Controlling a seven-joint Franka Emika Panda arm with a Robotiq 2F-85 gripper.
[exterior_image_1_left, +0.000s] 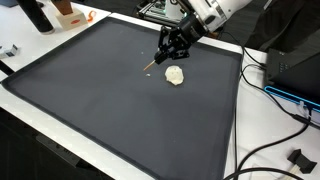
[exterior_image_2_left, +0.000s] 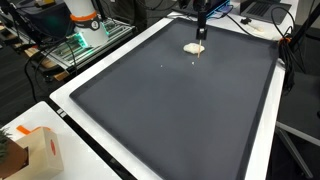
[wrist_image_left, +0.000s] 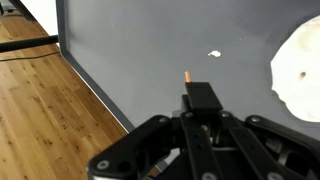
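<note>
1. Wrist view: the gripper (wrist_image_left: 200, 100) has its fingers drawn in close on a thin stick (wrist_image_left: 187, 76). The stick is tan along its visible length, and points out ahead over the dark mat (wrist_image_left: 130, 40).
2. In an exterior view the stick (exterior_image_1_left: 150, 65) slants down and away from the gripper (exterior_image_1_left: 172, 46). Whether its tip touches the mat or hangs just above it, I cannot tell.
3. A white crumpled lump (exterior_image_1_left: 176, 76) lies on the mat just beside the gripper, apart from the stick's tip. A small white speck (wrist_image_left: 213, 54) lies on the mat a little way from the lump.
4. My reading is that the stick is gripped and held low near the lump. Any further move calls for a firm hold and a steady height, so the tip neither digs into the mat nor knocks the lump.
5. The lump (exterior_image_2_left: 194, 47) sits toward one end of the mat, so most of the open room is on the long stretch away from it. The white table rim (exterior_image_2_left: 105, 58) frames the mat, with wooden floor (wrist_image_left: 40, 120) beyond. Cables (exterior_image_1_left: 268, 150) trail off one side, and a cardboard box (exterior_image_2_left: 35, 150) stands well apart.
</note>
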